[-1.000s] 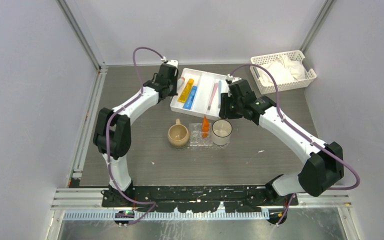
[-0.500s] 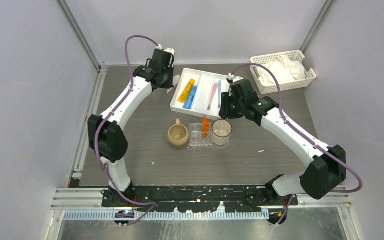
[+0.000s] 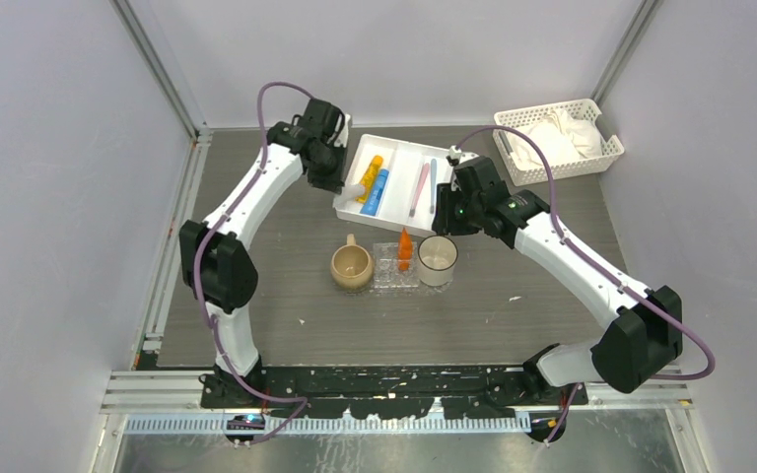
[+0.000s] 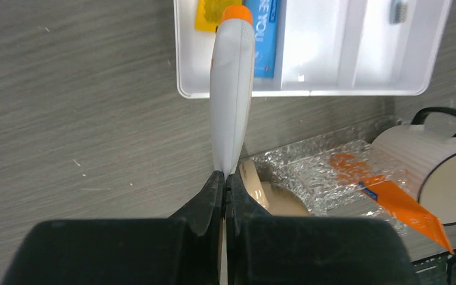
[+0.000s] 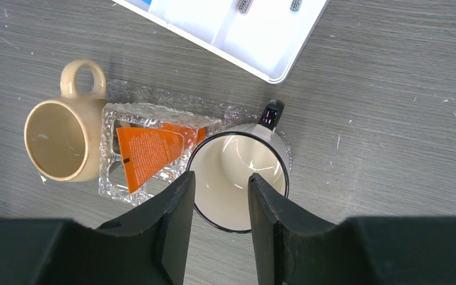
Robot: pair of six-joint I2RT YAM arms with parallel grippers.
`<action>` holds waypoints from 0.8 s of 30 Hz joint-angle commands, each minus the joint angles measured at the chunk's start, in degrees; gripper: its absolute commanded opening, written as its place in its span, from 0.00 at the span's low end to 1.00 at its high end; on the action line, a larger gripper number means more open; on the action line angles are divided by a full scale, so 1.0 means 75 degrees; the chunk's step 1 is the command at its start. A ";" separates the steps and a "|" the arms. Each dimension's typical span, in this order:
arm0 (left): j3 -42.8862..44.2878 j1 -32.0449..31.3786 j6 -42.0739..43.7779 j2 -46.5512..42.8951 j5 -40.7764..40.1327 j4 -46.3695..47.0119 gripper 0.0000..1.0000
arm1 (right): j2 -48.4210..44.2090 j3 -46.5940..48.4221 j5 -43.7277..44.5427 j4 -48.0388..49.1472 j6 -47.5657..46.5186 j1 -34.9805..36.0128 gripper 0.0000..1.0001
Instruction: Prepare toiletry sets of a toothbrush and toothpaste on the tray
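**Left gripper** [image 4: 225, 178]: the jaws are pressing together on the flat crimped end of a white squeeze tube of toothpaste with an orange cap [image 4: 231, 95]. The tube is pointing away from the fingers. Its cap is reaching over the near left corner of the white compartmented plastic tray [image 4: 309, 92].

**White tray:** a yellow squeeze tube [image 4: 208, 15] and a blue squeeze tube [image 4: 267, 41] are lying side by side in the left compartment. A pink toothbrush [image 3: 419, 189] and a blue toothbrush [image 3: 433, 182] are lying in the compartments to their right.

**Right gripper** [image 5: 221, 184]: the jaws are standing spread with nothing between them. It is hovering directly above a white ribbed mug with a black rim and handle [image 5: 225, 160].

**Mid-table:** the small clear textured plastic tray [image 5: 172, 101] is sitting on the near side of the white tray, and an orange squeeze tube [image 5: 151, 154] is resting on it.
- The white mug is standing at the tray's right end; whether it is on the tray or only against it cannot be told.
- A beige ceramic mug [image 5: 59, 139] is standing just beside the tray's left end.

**Far right:** a white slotted plastic basket [image 3: 606, 153] is holding white cloth.
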 commanded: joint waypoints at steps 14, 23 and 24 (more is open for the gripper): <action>-0.1312 0.0046 -0.0085 0.0108 -0.0277 0.0730 0.08 | 0.0166 0.0026 -0.0424 0.0155 0.0030 -0.0031 0.43; -0.4131 0.0058 -0.0190 -0.0829 -0.0978 0.4039 0.09 | 0.0268 -0.0066 -0.0453 0.0230 0.0043 -0.0024 0.43; -0.4261 0.0058 -0.0233 -0.0844 -0.0986 0.4193 0.09 | 0.0263 -0.0067 -0.0445 0.0223 0.0040 -0.0029 0.43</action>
